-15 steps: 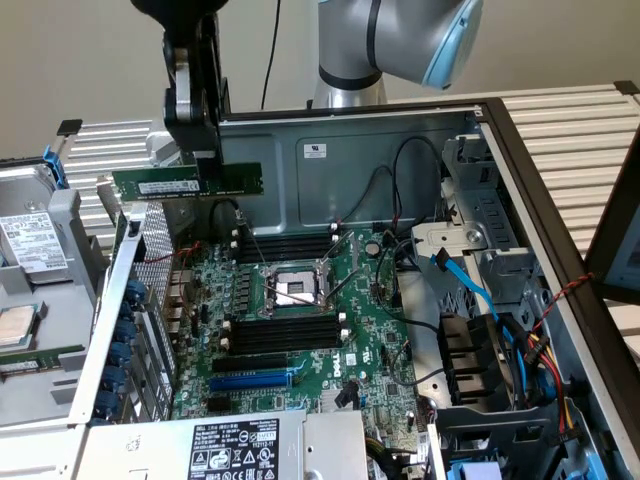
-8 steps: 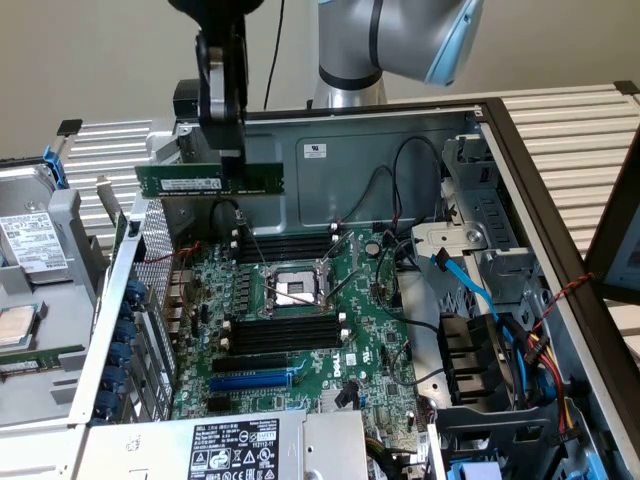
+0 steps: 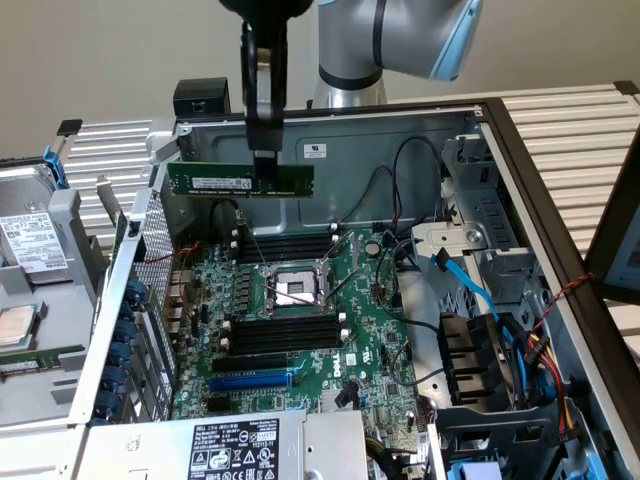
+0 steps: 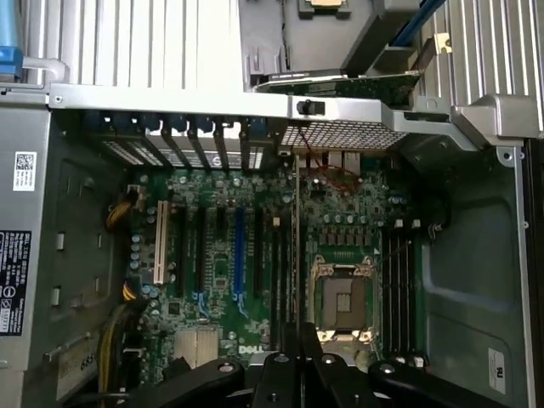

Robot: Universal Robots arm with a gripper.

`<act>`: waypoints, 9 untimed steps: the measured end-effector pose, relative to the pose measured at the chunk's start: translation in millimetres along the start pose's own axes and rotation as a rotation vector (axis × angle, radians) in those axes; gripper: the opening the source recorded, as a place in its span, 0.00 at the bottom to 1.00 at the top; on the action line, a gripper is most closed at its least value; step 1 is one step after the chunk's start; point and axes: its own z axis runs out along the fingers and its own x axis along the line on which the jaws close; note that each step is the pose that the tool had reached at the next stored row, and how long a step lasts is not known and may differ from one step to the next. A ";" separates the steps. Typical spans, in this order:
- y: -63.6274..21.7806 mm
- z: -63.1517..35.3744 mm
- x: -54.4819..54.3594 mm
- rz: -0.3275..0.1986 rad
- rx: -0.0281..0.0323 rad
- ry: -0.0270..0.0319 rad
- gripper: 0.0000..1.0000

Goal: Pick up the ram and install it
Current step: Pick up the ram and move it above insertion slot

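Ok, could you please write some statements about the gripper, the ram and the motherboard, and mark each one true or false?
1. The gripper grips the ram at its upper edge. True.
2. The processor socket lies between two groups of black memory slots. True.
3. The ram is seated in one of those slots. False: it is held level in the air above the motherboard.
4. The long expansion slot is red. False: the expansion slot is blue.
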 end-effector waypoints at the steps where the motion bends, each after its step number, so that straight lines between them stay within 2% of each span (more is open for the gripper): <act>1: -4.6 0.3 -0.1 0.000 0.0001 0.0033 0.13; 3: -14.0 1.4 -1.5 0.001 0.0003 0.0082 0.13; 5: -22.0 4.4 -6.7 0.001 0.0003 0.0091 0.13; 7: -25.0 8.2 -14.4 0.001 0.0003 0.0091 0.13; 9: -25.5 9.6 -17.5 0.001 0.0002 0.0090 0.13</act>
